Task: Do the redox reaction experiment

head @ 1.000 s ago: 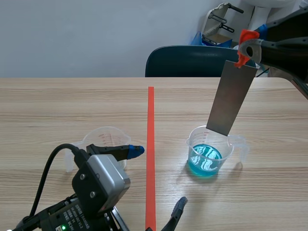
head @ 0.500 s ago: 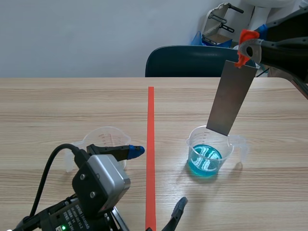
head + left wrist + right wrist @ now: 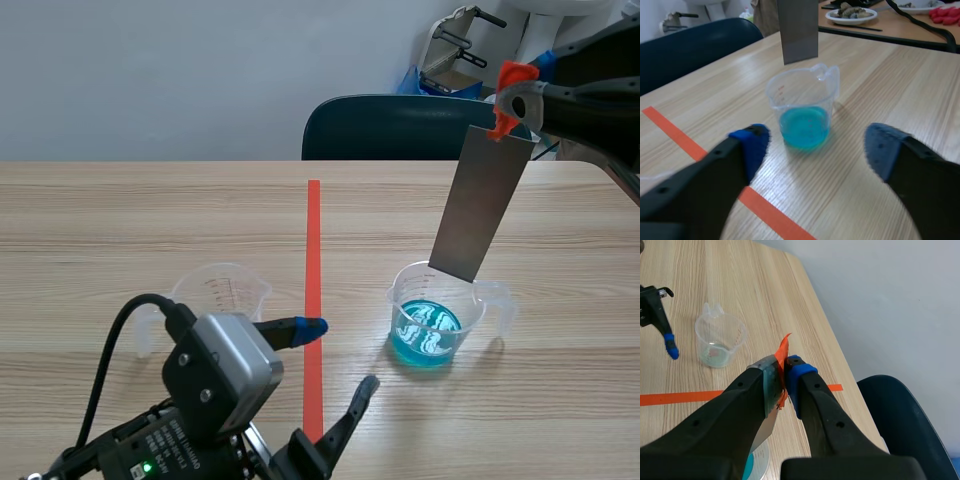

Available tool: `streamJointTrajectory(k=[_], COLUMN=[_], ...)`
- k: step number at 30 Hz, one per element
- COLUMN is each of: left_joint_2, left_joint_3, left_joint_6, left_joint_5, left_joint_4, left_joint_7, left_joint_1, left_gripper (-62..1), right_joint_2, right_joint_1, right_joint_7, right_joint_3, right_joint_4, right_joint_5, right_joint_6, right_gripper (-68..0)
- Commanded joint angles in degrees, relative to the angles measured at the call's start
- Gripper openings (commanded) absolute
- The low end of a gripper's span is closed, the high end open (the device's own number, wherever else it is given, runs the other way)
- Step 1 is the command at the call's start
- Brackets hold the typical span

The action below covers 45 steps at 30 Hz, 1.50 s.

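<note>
Scene view: my right jaws are clamped on the orange-taped top of the metal strip (image 3: 480, 205). It hangs tilted, lower end just above the rim of the beaker of blue soln (image 3: 432, 320). Step, I'd say: dipping strip into soln. Next needs my left jaws to reach the blue beaker w/o knocking it. Left jaws are about half open and empty, low by the red tape line (image 3: 313, 240).

Left wrist view: blue beaker ahead, btwn my left jaws.

Right wrist view: beaker (image 3: 720, 340) with a little pale liquid beyond. Wood tabletop (image 3: 150, 220), dark chair (image 3: 390, 128), pale wall (image 3: 200, 70).
</note>
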Motion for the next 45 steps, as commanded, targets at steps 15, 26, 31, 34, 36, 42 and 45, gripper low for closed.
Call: streamJointTrajectory(k=[15,26,31,34,36,42,45], left_joint_2=[13.2,20.7,22.4,23.2,23.6,23.7,23.7], left_joint_3=[0.0,0.0,-0.1,-0.1,-0.1,-0.1,-0.1], left_joint_6=[-3.0,-3.1,-3.1,-2.8,-2.4,-2.4,-2.5], left_joint_5=[-0.4,-0.3,-0.4,-0.3,-0.3,-0.3,-0.3], left_joint_4=[-13.1,-23.3,-24.8,-25.2,-25.3,-25.4,-26.1], left_joint_7=[4.4,1.9,1.9,1.9,1.9,1.9,1.9], left_joint_1=[-13.1,-19.1,-20.0,-20.3,-20.3,-20.7,-21.0], left_gripper=[-59.1,-59.1,-59.1,-59.1,-59.1,-59.1,-59.1], right_joint_2=[0.6,0.6,0.6,0.6,0.6,0.6,0.6], right_joint_1=[0.7,0.7,0.7,0.7,0.7,0.7,0.7], right_joint_7=[1.1,1.1,1.1,1.1,1.1,1.1,1.1], right_joint_3=[0.7,0.7,0.7,0.7,0.7,0.7,0.7], right_joint_4=[0.3,0.3,0.3,0.3,0.3,0.3,0.3], right_joint_5=[0.8,0.8,0.8,0.8,0.8,0.8,0.8], right_joint_6=[0.4,0.4,0.4,0.4,0.4,0.4,0.4], right_gripper=[-66.7,-66.7,-66.7,-66.7,-66.7,-66.7,-66.7])
